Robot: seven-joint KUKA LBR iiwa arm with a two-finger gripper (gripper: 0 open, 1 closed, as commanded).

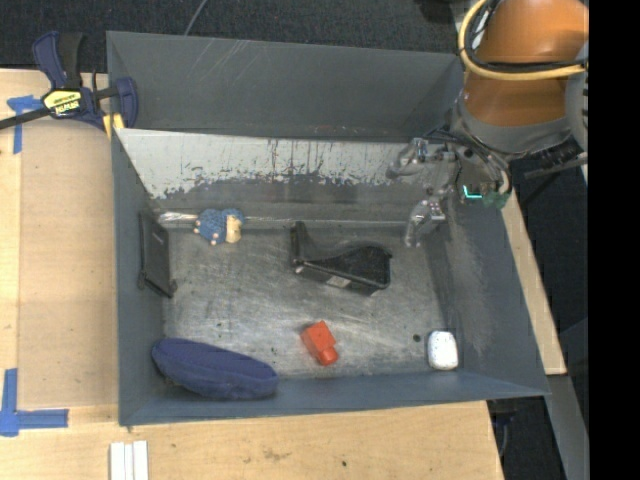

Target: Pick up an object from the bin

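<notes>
My gripper (411, 196) hangs at the bin's far right, close to the back wall and above the floor. Its two metal fingers stand apart, and I see nothing between them. The nearest thing is a black angular object (342, 264) lying flat on the floor just left of and below the gripper, apart from it. A small white rounded object (442, 350) rests in the near right corner. A small red block (320, 343) lies near the front middle.
A dark blue cloth pouch (213, 369) lies in the near left corner. A flat black slab (155, 256) leans by the left wall. A small blue and cream piece (216, 227) sits at the back left. The orange-covered arm comes in from the upper right.
</notes>
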